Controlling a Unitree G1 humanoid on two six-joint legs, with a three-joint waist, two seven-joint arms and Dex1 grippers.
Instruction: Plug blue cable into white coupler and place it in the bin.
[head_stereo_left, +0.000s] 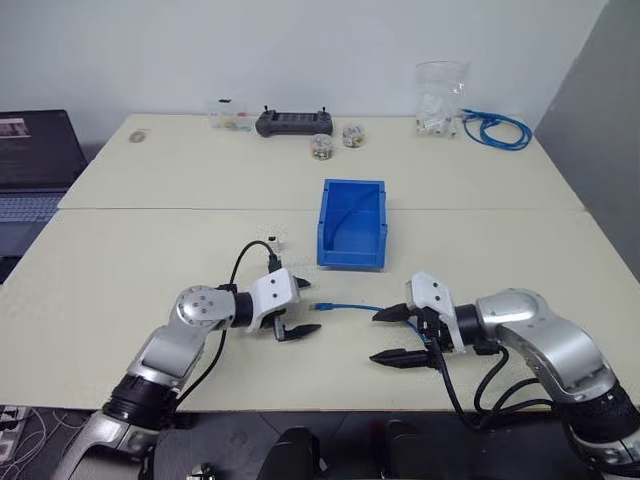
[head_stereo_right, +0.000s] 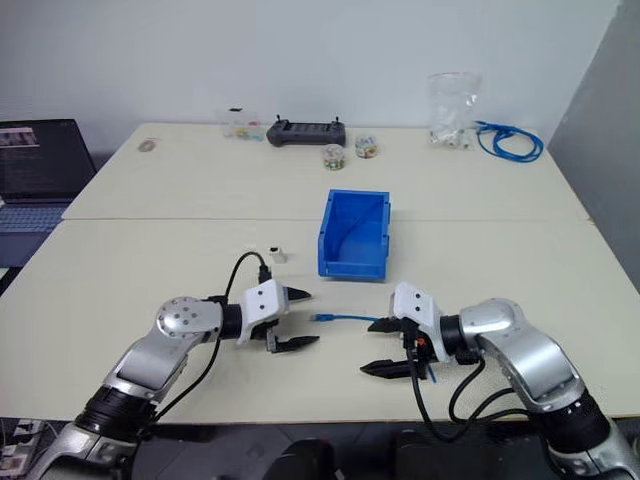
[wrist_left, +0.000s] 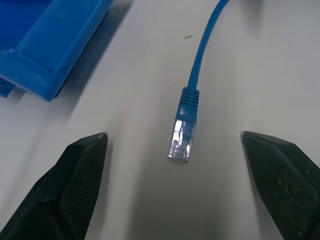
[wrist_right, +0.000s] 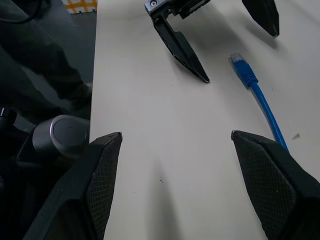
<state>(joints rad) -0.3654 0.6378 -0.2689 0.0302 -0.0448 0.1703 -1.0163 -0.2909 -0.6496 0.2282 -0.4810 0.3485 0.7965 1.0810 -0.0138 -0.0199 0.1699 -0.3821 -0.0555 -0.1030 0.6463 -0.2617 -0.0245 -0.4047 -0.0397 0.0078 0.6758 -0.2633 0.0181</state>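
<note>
1. Landmark for everything here is the bin (head_stereo_left: 352, 223). It sits about mid-table (head_stereo_left: 150, 260), just on the near side of the seam where the two tabletops meet. There's a lot of bare tabletop left and right of it, and a band of open surface between it and the near table edge, where both arms are.
2. Far edge, well behind the bin: a black controller (head_stereo_left: 292, 122), two little round tubs (head_stereo_left: 321, 147), a small clear box (head_stereo_left: 228, 116), and off to the bin's far right a clear bag (head_stereo_left: 441, 97) with a coiled blue bundle (head_stereo_left: 497, 130) right beside it. A laptop (head_stereo_left: 35, 160) sits off the table, far left of the bin.
3. The bin itself is open-topped; inside I can make out a thin pale curved line against the wall, can't tell what it is.
4. The coupler (head_stereo_right: 279, 255) is just left of the bin's near corner, sitting on the table, nothing touching it.
5. The cable (head_stereo_left: 350, 306) lies flat on the table in front of the bin, its clear plug (wrist_left: 181, 138) pointing toward the left gripper (head_stereo_left: 298, 308).
6. Left gripper: fingers spread wide, empty, the plug lying on the table in the gap between the tips, not touching either one.
7. Right gripper (head_stereo_left: 393, 335): fingers also spread apart, holding nothing. The cable runs right by its upper finger; can't tell if it touches.
</note>
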